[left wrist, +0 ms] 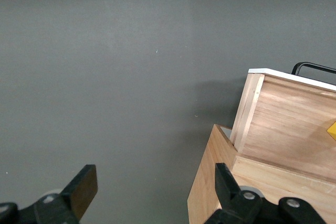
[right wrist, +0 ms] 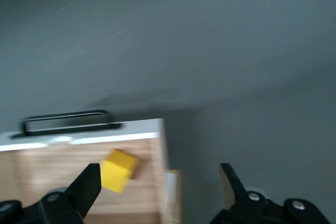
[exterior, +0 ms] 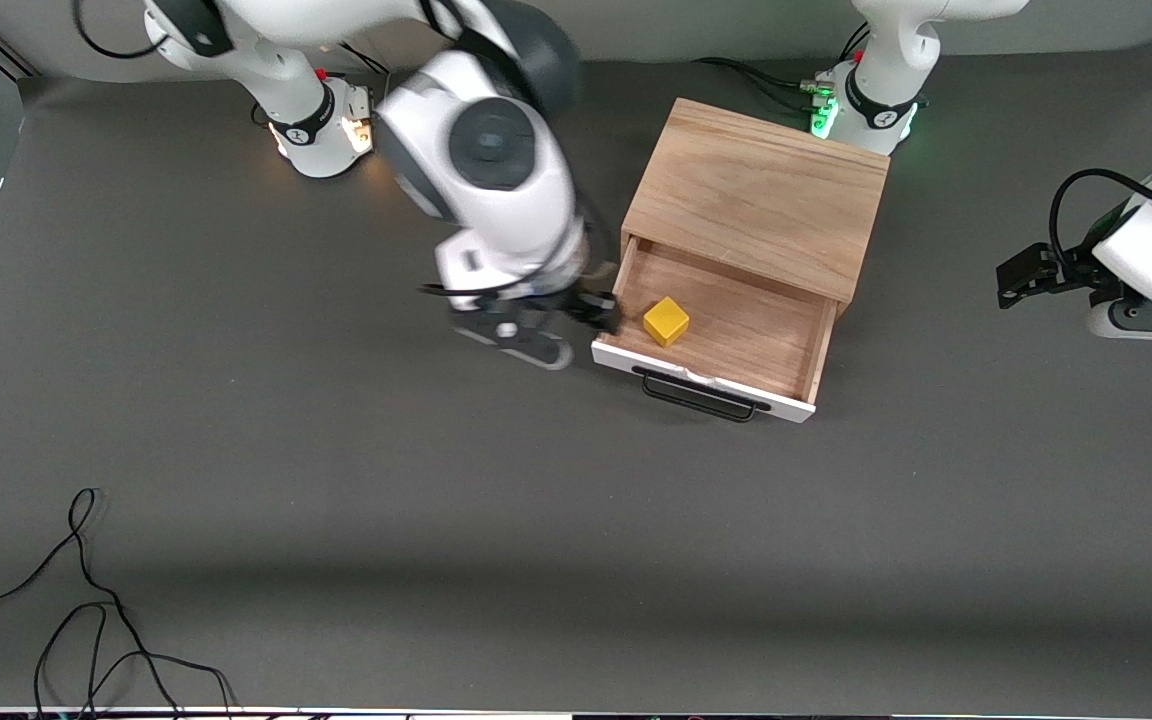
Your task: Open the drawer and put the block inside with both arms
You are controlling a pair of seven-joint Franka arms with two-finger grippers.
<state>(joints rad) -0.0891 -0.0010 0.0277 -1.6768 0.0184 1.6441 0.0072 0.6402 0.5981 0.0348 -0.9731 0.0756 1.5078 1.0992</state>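
We found the yellow block (exterior: pixel 666 321) lying on the wooden floor of the drawer (exterior: pixel 736 335), toward the right arm's end of it and close to the side wall there. The drawer stood pulled out from its light wooden box (exterior: pixel 756 195), its white front and black bar handle (exterior: pixel 701 397) facing the front camera. Apart from the block we saw nothing in the drawer. In the right wrist view the block (right wrist: pixel 118 169) showed just inside the white front, with the handle (right wrist: pixel 68 121) past it.

The right gripper (exterior: pixel 576 318) hung just beside the drawer's side wall, at the right arm's end of the box, over the edge of the drawer and the table. Its fingers (right wrist: pixel 86 187) stood spread wide and held nothing; the block lay free below them.

The left gripper (exterior: pixel 1028 275) waited over the table toward the left arm's end, well apart from the box. In the left wrist view its fingers (left wrist: pixel 84 188) were wide apart too, with nothing between them, and the box corner (left wrist: pixel 220 182) showed under it.

The table (exterior: pixel 336 480) was a plain dark grey mat. A loose black cable (exterior: pixel 86 600) lay coiled on it near the front camera, toward the right arm's end. A grey wall ran along the bases, where a green light (exterior: pixel 821 118) glowed on the left arm's base and a warm light (exterior: pixel 361 130) on the right arm's.
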